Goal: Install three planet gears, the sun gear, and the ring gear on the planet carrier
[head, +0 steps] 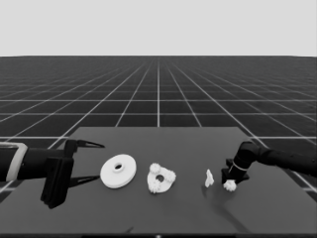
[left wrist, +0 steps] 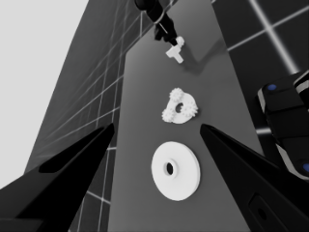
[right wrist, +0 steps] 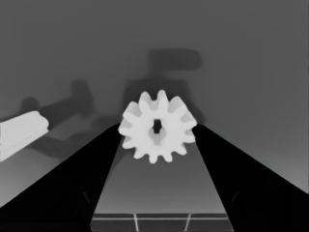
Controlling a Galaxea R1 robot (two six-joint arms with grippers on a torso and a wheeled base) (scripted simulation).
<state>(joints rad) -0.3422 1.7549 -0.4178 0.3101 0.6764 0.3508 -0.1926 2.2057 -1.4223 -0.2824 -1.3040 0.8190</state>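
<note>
My right gripper [head: 229, 183] is down at the table's right part, shut on a small toothed gear, the sun gear [right wrist: 157, 127]. In the right wrist view both fingers press the gear's teeth from either side. The smaller round part, the planet carrier [head: 161, 178], lies mid-table with three planet gears [head: 155, 168] around its hole. To its left lies the larger round part, the ring gear [head: 118, 171], flat and free. My left gripper [head: 99, 161] waits open at the table's left end, just left of the larger part and not touching it.
A thin white piece [head: 209, 178] stands just left of the right gripper and shows at the edge of the right wrist view [right wrist: 21, 133]. Dark machinery with blue lights [left wrist: 289, 121] shows beside the table in the left wrist view.
</note>
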